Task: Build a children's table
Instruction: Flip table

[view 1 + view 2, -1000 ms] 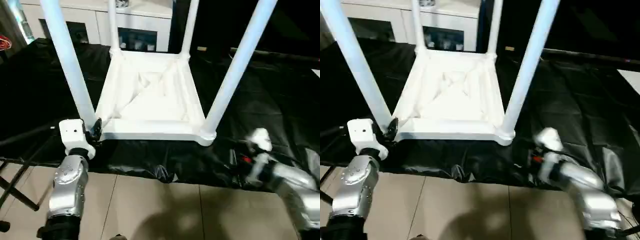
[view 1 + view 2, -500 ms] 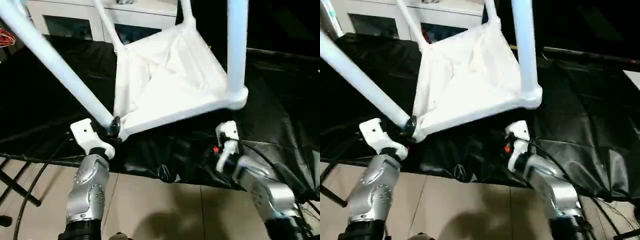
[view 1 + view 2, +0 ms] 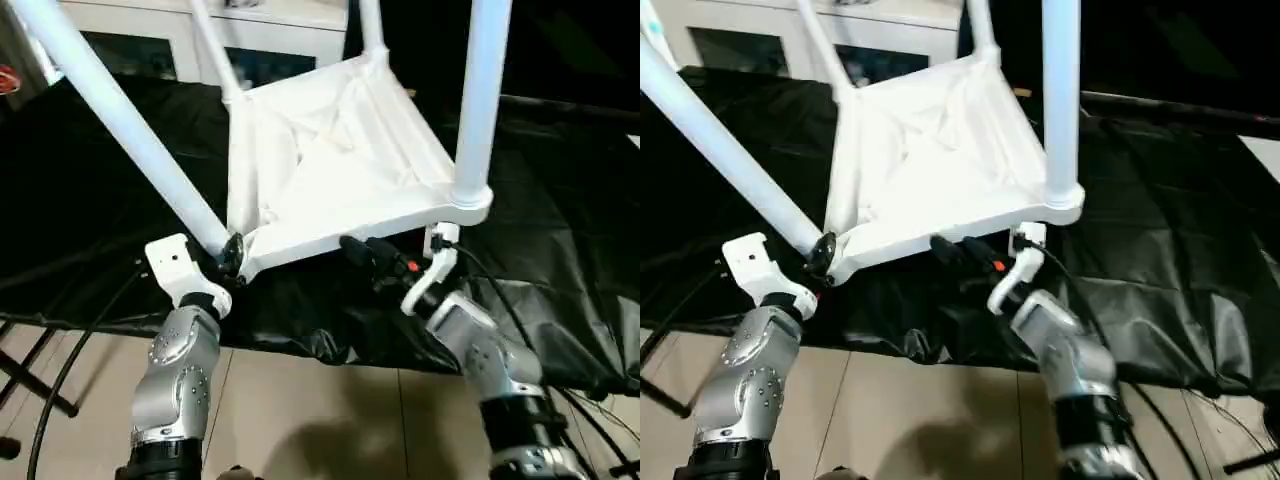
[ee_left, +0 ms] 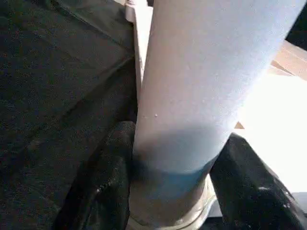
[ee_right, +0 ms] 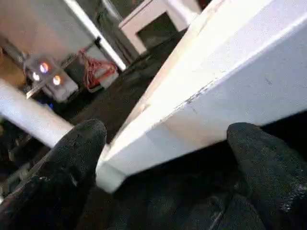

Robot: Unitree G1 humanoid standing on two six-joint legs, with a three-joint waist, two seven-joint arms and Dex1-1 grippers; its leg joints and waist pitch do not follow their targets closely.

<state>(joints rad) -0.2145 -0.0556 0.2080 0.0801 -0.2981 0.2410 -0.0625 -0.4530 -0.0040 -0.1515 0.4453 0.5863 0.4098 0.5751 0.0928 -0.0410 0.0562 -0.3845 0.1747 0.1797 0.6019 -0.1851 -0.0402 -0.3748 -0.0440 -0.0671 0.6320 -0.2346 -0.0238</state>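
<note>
The children's table is upside down and tilted on the black cloth: its ribbed white tabletop (image 3: 330, 160) has the near right corner raised, and its legs point up. My left gripper (image 3: 228, 255) is shut on the near left leg (image 3: 130, 130) at its socket; in the left wrist view one black finger (image 4: 103, 182) sits on each side of that leg (image 4: 201, 72). My right gripper (image 3: 368, 258) is open under the tabletop's near edge, left of the near right leg (image 3: 480, 100). In the right wrist view its fingers (image 5: 72, 158) stand wide apart below the white edge (image 5: 230, 81).
Black cloth (image 3: 560, 180) covers the work surface and hangs over its front edge. A white cabinet with glass doors (image 3: 150, 40) stands behind. Tile floor (image 3: 320, 420) lies in front, with black stand legs (image 3: 30, 370) and cables at the left.
The tabletop, flat a second ago, now stands tilted with its near right corner up. My right gripper has swung in from the right to below the near edge. The left grip is unchanged.
</note>
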